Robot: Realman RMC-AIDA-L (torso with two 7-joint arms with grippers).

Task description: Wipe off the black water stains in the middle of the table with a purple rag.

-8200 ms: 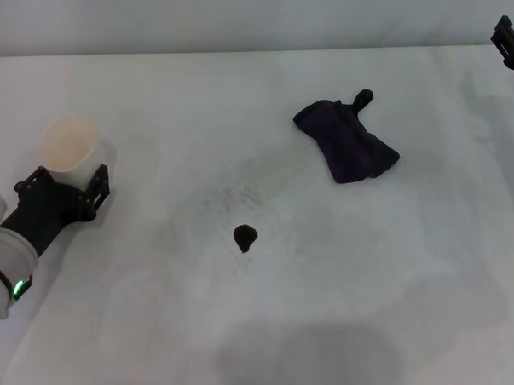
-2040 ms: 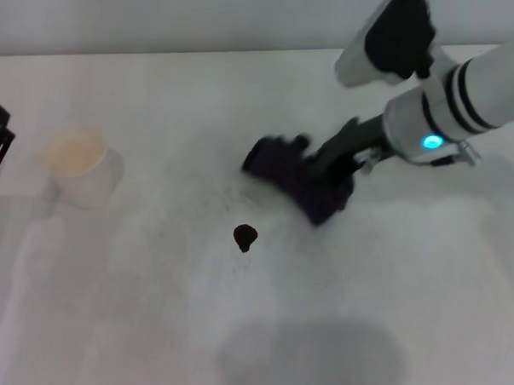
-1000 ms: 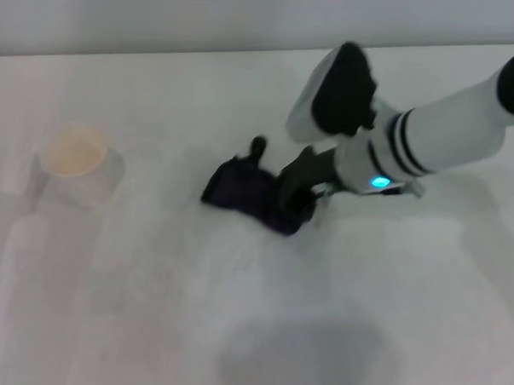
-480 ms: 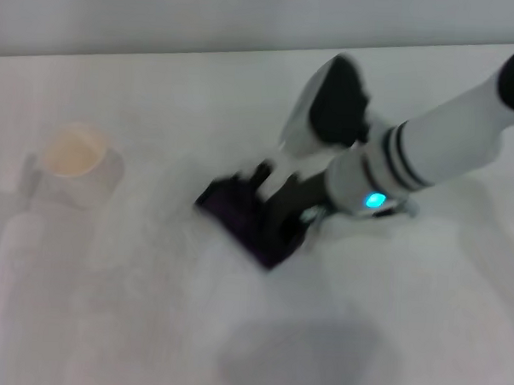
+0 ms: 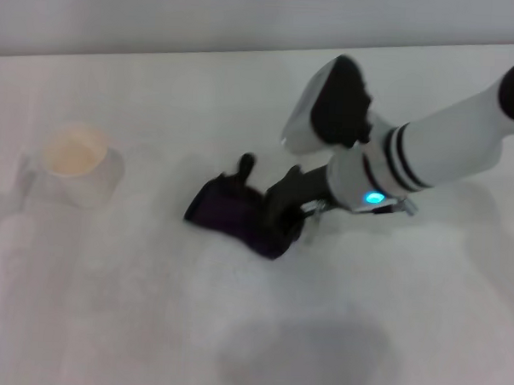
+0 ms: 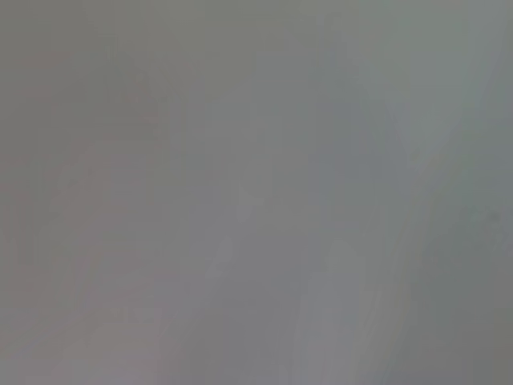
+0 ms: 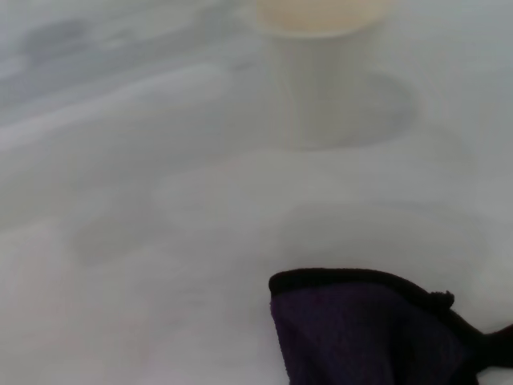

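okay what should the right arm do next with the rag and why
Probably keep the right gripper gripping the purple rag and drag it back across the middle of the table. The rag covers the spot, no stain shows, so one more pass would confirm it's clean.

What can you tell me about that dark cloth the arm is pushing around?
The purple rag is a soft, very dark purple cloth, bunched in folds, with a darker hemmed edge and a small loop sticking up at one corner. It rests on the white table, mid-table, apart from the paper cup. The right tool grips its right end.
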